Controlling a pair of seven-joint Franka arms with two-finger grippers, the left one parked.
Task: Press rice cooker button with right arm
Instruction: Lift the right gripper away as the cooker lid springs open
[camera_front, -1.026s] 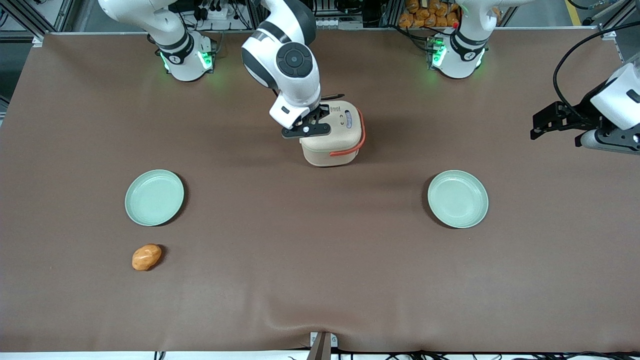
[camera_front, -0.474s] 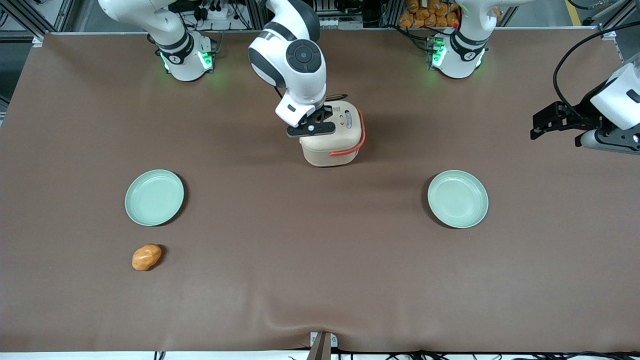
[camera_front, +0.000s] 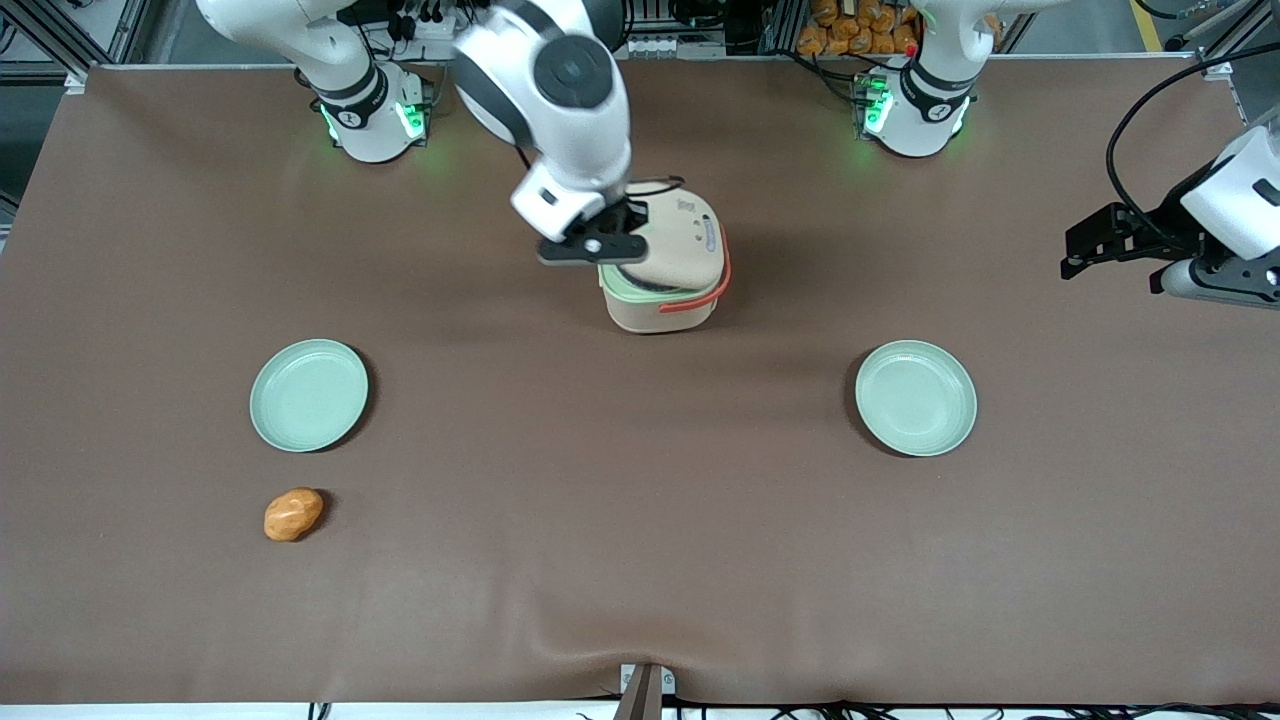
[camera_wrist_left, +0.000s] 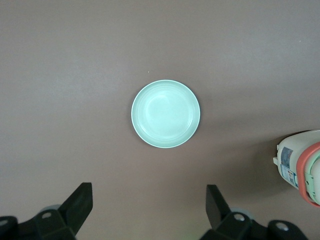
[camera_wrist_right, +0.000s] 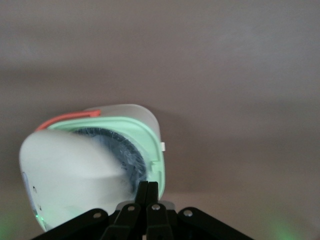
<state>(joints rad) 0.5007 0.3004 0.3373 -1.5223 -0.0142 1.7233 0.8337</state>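
The cream rice cooker (camera_front: 660, 300) with its coral-orange handle (camera_front: 700, 295) stands mid-table, farther from the front camera than the plates. Its lid (camera_front: 680, 240) is sprung up and tilted, baring the pale green rim (camera_front: 625, 287). In the right wrist view the lid (camera_wrist_right: 70, 170) is raised over the green rim (camera_wrist_right: 150, 145) and the grey inner pot (camera_wrist_right: 131, 160). My right arm's gripper (camera_front: 612, 262) is shut and empty, just above the cooker's rim at the edge toward the working arm's end; its fingertips (camera_wrist_right: 148, 187) are pressed together. The cooker's edge shows in the left wrist view (camera_wrist_left: 300, 165).
Two pale green plates (camera_front: 309, 394) (camera_front: 915, 397) lie nearer the front camera, one toward each end of the table; one shows in the left wrist view (camera_wrist_left: 165, 113). An orange bread roll (camera_front: 293, 514) lies nearer still, by the working arm's plate.
The cooker's lid has sprung open and tilted up. My right arm has lifted and drawn back toward its own end of the table.
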